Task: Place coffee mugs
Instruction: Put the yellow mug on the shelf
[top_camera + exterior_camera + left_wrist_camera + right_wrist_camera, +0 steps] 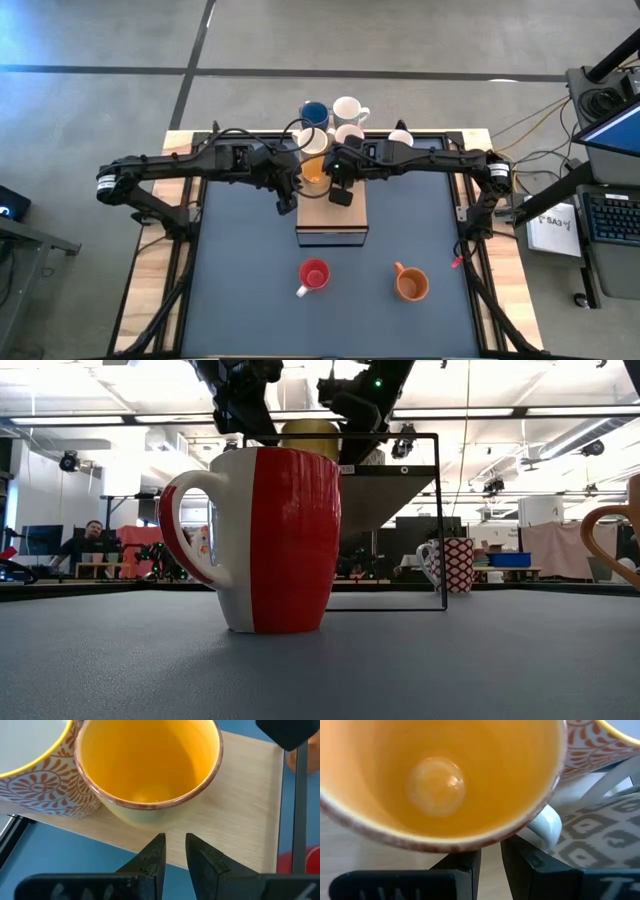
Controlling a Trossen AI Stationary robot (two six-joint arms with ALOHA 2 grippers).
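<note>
A yellow-orange mug (150, 760) stands upright on the light-wood board (240, 820), which is raised above the table on a thin black frame (440, 520). My left gripper (173, 845) hovers just left of the mug, open by a narrow gap with nothing between its fingers. My right gripper (491, 857) is close against the mug (435, 780) on its right near side. Its fingers are also a narrow gap apart, with their tips hidden under the mug's rim. An orange-patterned mug (40, 790) stands on the board against the yellow one's far side. My right gripper's fingertips are hidden below the yellow-orange mug's rim (470, 847); whether they touch the mug I cannot tell. My left gripper touches nothing.
A blue mug (314, 113) and white mugs (348, 108) cluster at the table's far edge, a dark-patterned one (455, 565) among them. A red-and-white mug (314, 274) and a brown-orange mug (411, 284) stand on the dark mat near the front. A person sits in the room beyond.
</note>
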